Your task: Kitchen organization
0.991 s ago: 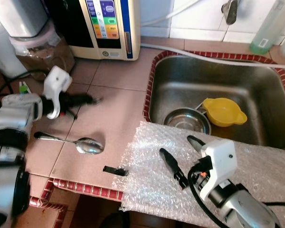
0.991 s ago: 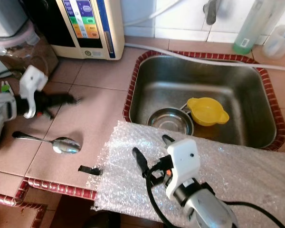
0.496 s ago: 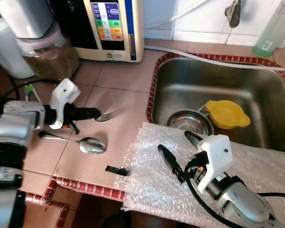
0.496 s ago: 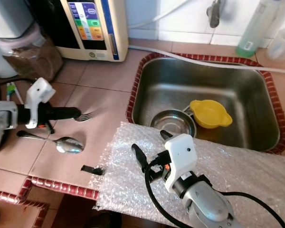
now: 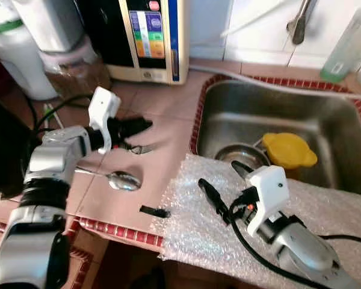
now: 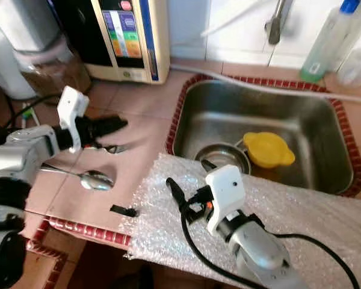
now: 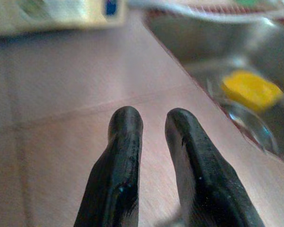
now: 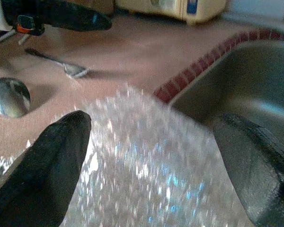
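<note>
The left tool (image 5: 145, 125) hovers over the tiled tabletop (image 5: 162, 102), its fingers a little apart and holding nothing. A fork (image 5: 142, 148) lies on the tabletop just below them, with a spoon (image 5: 119, 179) nearer the front edge. The right tool (image 5: 224, 183) rests over a sheet of bubble wrap (image 5: 192, 223), fingers spread wide. In the sink (image 5: 325, 117) sit a yellow bowl (image 5: 289, 150) and a steel bowl (image 5: 240, 156).
</note>
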Controlling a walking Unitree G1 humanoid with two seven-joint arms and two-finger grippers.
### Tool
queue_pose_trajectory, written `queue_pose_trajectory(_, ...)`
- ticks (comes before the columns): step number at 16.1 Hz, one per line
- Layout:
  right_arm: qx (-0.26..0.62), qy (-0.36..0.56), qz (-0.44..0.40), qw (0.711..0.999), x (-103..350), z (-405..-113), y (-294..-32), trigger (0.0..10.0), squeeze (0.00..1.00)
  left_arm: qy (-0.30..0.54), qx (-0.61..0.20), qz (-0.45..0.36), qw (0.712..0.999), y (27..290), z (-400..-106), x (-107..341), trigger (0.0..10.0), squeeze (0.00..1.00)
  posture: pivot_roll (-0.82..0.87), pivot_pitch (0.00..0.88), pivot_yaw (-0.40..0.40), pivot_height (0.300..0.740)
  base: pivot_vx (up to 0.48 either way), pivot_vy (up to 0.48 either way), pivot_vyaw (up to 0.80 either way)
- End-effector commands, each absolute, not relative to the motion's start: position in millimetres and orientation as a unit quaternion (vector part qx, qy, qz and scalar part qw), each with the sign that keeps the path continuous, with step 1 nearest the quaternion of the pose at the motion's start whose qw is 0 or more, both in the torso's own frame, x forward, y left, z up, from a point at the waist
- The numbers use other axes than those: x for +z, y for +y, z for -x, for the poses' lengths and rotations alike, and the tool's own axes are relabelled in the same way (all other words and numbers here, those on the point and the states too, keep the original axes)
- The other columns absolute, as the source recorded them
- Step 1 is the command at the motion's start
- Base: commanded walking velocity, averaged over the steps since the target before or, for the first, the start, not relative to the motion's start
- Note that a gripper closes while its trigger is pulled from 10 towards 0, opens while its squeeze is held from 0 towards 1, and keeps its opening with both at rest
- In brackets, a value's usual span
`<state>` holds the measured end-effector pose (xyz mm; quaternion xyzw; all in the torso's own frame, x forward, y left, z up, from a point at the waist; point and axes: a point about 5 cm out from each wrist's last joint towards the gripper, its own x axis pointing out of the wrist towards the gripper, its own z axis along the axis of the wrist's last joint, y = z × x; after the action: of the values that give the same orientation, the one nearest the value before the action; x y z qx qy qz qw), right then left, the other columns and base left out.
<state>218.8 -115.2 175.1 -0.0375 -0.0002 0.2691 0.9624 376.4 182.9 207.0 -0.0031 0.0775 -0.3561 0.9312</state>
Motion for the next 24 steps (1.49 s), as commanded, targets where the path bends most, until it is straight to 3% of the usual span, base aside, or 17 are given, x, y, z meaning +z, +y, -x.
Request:
queue_pose_trajectory(1,0.276,-0.008,0.043,0.96,176.0,-219.1,-113.4,10.0,0.0,0.069,-0.341,0.009,0.937,186.6,-377.6,204.7,10.0,1.0,0.04,0.1,0.078,0.74,0.0,0.0,0.0)
queue_pose_trajectory(4,0.276,-0.013,0.047,0.96,174.1,-223.0,-114.4,10.0,0.0,0.06,-0.321,0.0,0.945,189.7,-378.1,199.1,10.0,1.0,0.04,0.076,0.078,0.74,0.0,0.0,0.0)
queue_pose_trajectory(9,0.276,-0.02,0.051,0.96,173.1,-227.6,-115.1,10.0,0.0,0.051,-0.298,-0.051,0.952,216.5,-381.5,207.5,10.0,1.0,0.05,0.055,0.078,0.74,0.0,0.0,0.0)
queue_pose_trajectory(12,0.278,-0.024,0.049,0.959,171.9,-229.1,-112.5,10.0,0.0,0.028,-0.288,-0.091,0.953,207.6,-384.2,209.3,10.0,1.0,0.06,0.06,0.083,0.74,0.0,0.0,0.0)
queue_pose_trajectory(15,0.27,-0.02,0.044,0.962,167.7,-228.6,-112.3,10.0,0.0,-0.005,-0.263,-0.05,0.963,193.9,-383.4,200.8,10.0,1.0,0.07,0.059,0.081,0.74,0.0,0.0,0.0)
queue_pose_trajectory(18,0.269,-0.01,0.047,0.962,163.4,-225.0,-114.8,10.0,0.0,-0.03,-0.269,-0.015,0.963,175.5,-370.6,186.0,10.0,1.0,0.06,0.057,0.068,0.74,0.0,0.0,0.0)
queue_pose_trajectory(19,0.266,-0.004,0.05,0.963,160.5,-222.9,-119.1,10.0,0.0,-0.089,-0.241,-0.012,0.966,171.7,-360.1,191.0,10.0,1.0,0.06,0.057,0.061,0.74,0.0,0.0,0.0)
queue_pose_trajectory(24,0.267,0.017,0.056,0.962,150.2,-216.5,-128.8,10.0,0.0,-0.071,-0.21,-0.016,0.975,172.1,-333.9,169.1,10.0,1.0,0.08,0.043,0.02,0.74,0.0,0.0,0.0)
